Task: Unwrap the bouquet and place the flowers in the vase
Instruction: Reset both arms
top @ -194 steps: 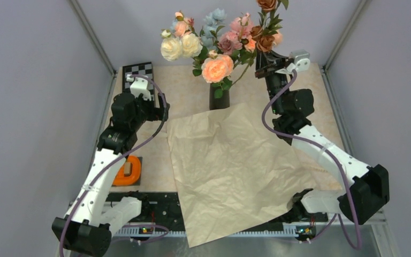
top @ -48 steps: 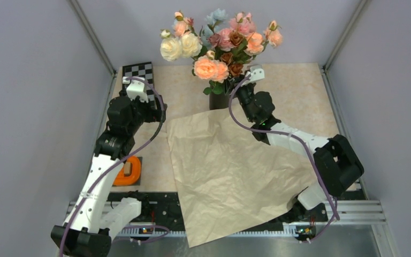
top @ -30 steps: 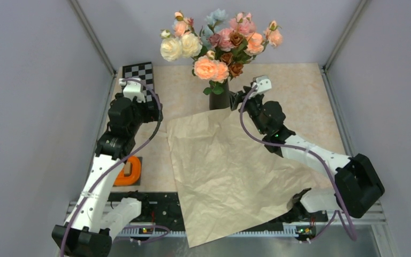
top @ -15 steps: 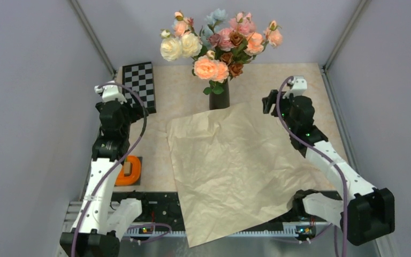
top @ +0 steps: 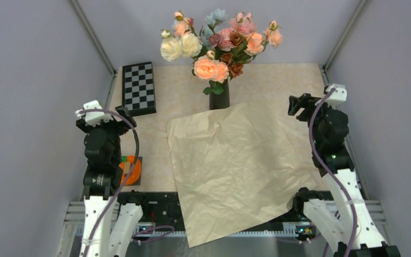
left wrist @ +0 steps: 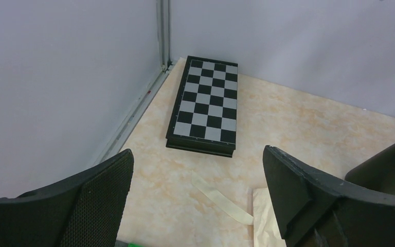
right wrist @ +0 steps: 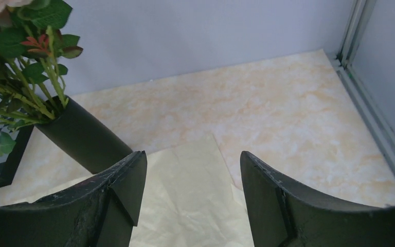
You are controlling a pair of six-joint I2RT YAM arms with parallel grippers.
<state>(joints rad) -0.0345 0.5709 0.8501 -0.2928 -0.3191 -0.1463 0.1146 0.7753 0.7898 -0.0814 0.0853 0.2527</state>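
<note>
Black vase (top: 219, 100) holds the flowers (top: 214, 68); my left pincer (left wrist: 198, 154) and right pincer (right wrist: 193, 154) gape empty, seemingly just needing parking.

Beige marbled table (top: 299, 80). Chessboard (top: 138, 88) at far left corner, black vase (top: 219, 100) upright toward far edge. Crinkled kraft paper (top: 235, 166) across centre, overhanging near edge.

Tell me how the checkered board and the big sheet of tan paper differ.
The checkered board is black and white in neat squares; the paper is plain tan and crinkled. The board is much smaller than the paper. The board lies at the table's far left corner, apart from the vase; the paper covers the middle, its far edge at the vase's foot. Both lie flat.
</note>
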